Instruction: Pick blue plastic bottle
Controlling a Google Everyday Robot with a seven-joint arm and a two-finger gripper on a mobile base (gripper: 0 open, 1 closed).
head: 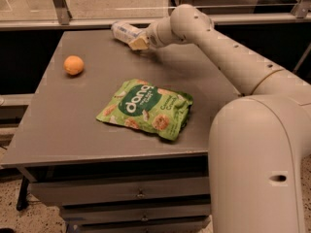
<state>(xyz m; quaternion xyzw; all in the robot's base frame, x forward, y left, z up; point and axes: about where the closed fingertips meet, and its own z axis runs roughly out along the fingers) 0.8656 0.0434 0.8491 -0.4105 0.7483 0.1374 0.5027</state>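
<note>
One risk: bottle (122,31) lies sideways at far edge of table (58,130), w/ gripper (138,42) right at it, can't tell if clamped; a nudge could roll it off.

- a flat grey rectangular table top (73,130) carries the loose things; the gripper (138,41) is over its far edge, near the middle.
- a small round orange object (74,65), possibly a fruit, sits on the left part toward the back, well apart from the bag.
- a crinkled green snack bag (146,108) printed "dang" lies flat near the centre, at a slant.
- grey drawer fronts (141,194) with small knobs stack below the front edge.
- a pale metal rail (73,23) runs behind the table.
</note>
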